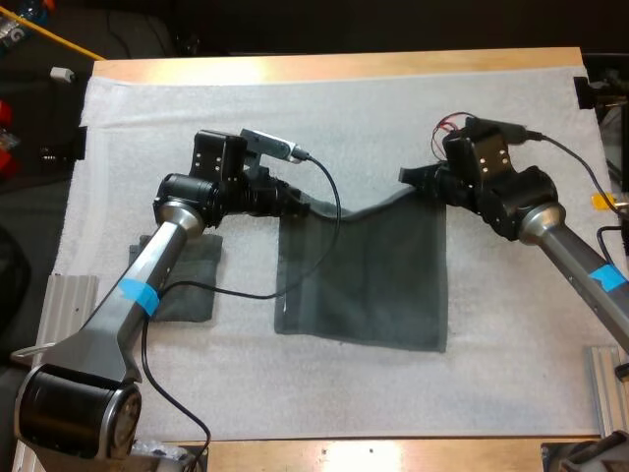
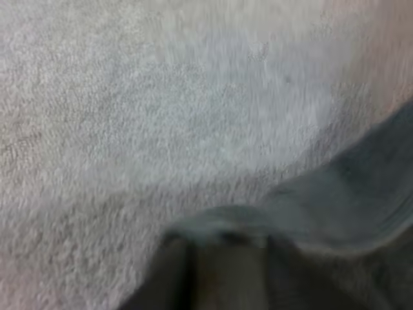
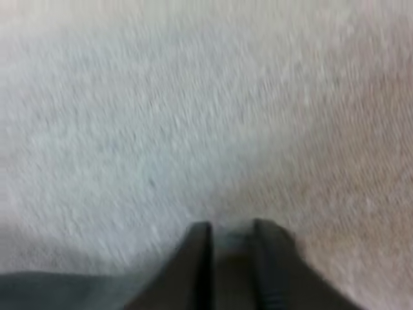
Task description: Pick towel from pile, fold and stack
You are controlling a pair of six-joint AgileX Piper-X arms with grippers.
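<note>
**A wooden surface (image 1: 324, 67) under a white mat (image 1: 344, 118), and a towel (image 1: 364, 280) held by two corners**

The white mat covered nearly the whole surface, and the dark grey-green towel lay spread near its middle, between the two arms. Its near part rested flat on the mat. Its far edge was raised and sagged in a shallow curve from one tool to the other.

The left tool (image 1: 298, 204) was clenched on the far left corner and the right tool (image 1: 411, 177) on the far right corner. In the right wrist view the black fingers (image 3: 199, 258) stood almost together over bare mat, with what looked like a thin strip of cloth pinched between them. In the left wrist view the towel's edge was bunched up at the left tool and hid the fingers, so its grip is judged from the high view.

A folded towel (image 1: 192, 285) lay on the mat under the left forearm, beside the spread one and apart from it.

The sag suggests a light, limp cloth with no stiffness of its own, so it would likely drape wherever the corners led it. The corners look like the right places to hold it, with the cloth deep between the fingers, since a thin hem might slip out. The mat's rough nap would probably drag on the trailing part. Moving both tools evenly would likely keep the edge straight for the fold.
</note>
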